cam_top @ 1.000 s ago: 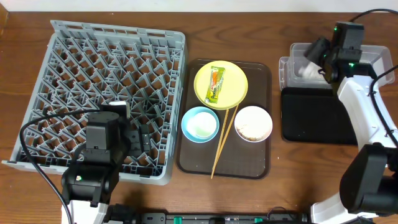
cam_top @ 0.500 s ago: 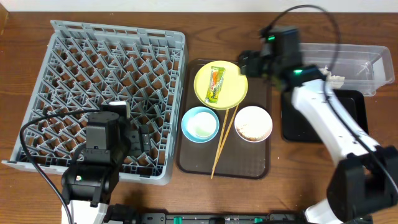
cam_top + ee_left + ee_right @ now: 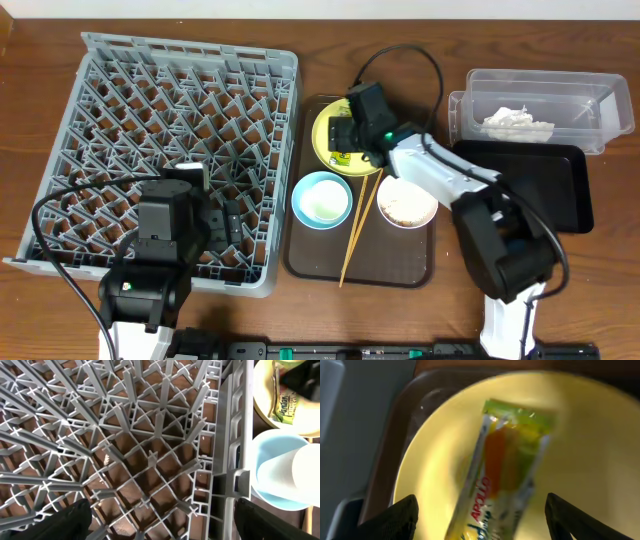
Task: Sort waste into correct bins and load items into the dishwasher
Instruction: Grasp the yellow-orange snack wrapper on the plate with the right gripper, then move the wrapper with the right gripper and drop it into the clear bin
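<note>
1. right gripper (image 3: 482, 510): hangs over the far end of the brown serving tray (image 3: 415, 265), jaws apart. the green-and-orange snack wrapper (image 3: 505, 465) lies between the 2 fingers, not yet touched. it lies flat on the round yellow plate (image 3: 580, 435), so it probably calls for a low, straddling approach along its length.
2. left gripper (image 3: 160, 515): jaws wide, holding nothing, parked over the grey dish rack (image 3: 180, 120) left of the tray. this likely keeps it clear while the right arm handles waste.
3. waste: crumpled white tissue (image 3: 518, 122) sits in the clear tub (image 3: 540, 100), right of the tray. the black tray (image 3: 530, 190) beside it looks empty. beige scraps are in the white bowl (image 3: 407, 200) on the tray's near right part.
4. dishes: the light blue bowl (image 3: 321, 198) and chopsticks (image 3: 358, 230) lie on the tray. none is in the rack, so loading appears not yet begun.
</note>
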Robot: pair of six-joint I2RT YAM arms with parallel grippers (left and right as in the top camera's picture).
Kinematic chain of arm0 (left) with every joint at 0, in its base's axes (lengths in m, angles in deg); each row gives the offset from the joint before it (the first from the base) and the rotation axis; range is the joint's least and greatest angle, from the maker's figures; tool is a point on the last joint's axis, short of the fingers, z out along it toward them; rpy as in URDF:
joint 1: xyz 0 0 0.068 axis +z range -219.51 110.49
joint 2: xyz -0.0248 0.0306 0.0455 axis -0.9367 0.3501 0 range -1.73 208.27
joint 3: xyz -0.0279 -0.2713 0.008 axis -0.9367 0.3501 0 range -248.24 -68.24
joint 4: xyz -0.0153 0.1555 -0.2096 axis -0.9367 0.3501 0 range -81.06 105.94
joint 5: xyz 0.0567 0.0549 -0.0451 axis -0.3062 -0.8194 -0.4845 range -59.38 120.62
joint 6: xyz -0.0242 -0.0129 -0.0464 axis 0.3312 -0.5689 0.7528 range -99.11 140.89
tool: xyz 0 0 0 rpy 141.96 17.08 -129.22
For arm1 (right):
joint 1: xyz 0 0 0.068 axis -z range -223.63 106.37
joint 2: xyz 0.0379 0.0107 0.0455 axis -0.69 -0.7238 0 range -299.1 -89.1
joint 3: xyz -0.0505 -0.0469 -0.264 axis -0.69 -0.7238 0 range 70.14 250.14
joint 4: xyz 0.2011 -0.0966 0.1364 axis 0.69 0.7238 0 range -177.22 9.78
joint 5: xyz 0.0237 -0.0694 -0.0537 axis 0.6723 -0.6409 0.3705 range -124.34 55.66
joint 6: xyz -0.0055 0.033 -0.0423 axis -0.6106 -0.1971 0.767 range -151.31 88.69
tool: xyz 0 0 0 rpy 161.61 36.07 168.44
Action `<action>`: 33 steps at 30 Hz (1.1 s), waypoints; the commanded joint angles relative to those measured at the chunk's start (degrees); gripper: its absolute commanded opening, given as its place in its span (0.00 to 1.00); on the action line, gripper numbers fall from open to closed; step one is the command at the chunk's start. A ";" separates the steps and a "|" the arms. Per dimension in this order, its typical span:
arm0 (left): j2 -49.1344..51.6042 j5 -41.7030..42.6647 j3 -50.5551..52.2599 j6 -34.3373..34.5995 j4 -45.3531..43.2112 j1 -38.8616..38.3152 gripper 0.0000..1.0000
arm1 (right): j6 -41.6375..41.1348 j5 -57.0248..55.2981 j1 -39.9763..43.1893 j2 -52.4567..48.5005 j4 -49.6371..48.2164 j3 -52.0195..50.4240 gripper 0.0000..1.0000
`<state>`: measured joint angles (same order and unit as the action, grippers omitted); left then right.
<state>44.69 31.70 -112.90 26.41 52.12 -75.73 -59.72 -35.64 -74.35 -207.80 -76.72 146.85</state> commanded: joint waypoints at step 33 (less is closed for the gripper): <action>-0.04 -0.48 -1.20 -0.57 0.52 -0.28 0.91 | -12.66 -13.88 28.20 21.31 13.31 0.00 0.01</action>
<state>44.69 31.70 -112.92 26.43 52.47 -75.73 -66.43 -48.27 -49.65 -185.57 -64.74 146.85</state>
